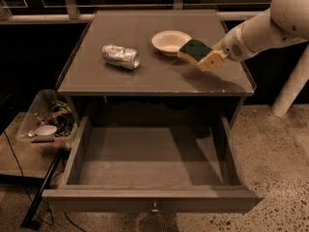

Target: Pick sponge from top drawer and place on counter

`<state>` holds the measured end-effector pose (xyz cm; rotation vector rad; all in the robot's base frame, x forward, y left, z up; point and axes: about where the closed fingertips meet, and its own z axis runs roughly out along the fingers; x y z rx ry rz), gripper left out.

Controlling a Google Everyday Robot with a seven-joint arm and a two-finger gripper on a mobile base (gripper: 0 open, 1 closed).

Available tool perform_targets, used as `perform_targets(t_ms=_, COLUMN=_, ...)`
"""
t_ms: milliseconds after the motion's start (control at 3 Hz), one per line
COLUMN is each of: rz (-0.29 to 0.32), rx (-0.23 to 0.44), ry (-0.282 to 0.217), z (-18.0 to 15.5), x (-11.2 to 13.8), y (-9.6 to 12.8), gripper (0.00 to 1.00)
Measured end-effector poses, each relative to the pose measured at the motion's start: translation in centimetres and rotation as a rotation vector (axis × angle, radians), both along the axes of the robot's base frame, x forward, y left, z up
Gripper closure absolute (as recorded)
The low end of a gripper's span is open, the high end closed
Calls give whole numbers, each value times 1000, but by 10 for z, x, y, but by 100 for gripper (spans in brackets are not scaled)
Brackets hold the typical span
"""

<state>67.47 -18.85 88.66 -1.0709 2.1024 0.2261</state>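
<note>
The sponge (pixel 195 50), dark green on top with a yellow base, is held in my gripper (pixel 203 58) just above the right part of the counter (pixel 125 81). The gripper comes in from the right on a white arm and is shut on the sponge. The sponge sits next to the rim of a white bowl. The top drawer (pixel 149 197) is pulled fully open below the counter and its floor is bare.
A crushed silver can (pixel 120 56) lies on the counter's left half. A small white bowl (pixel 171 41) stands near the counter's middle back. A clear plastic bin (pixel 46 123) of clutter sits on the floor to the left. A white post (pixel 292 86) stands at right.
</note>
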Motion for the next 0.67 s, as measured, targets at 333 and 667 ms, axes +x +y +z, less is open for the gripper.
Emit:
perform_targets(t_ms=333, rz=1, rx=1, ry=34, z=-12, x=-3, y=-1, gripper=100)
perform_targets(t_ms=667, rz=7, rx=-6, ry=69, z=-26, x=-5, y=1, gripper=100)
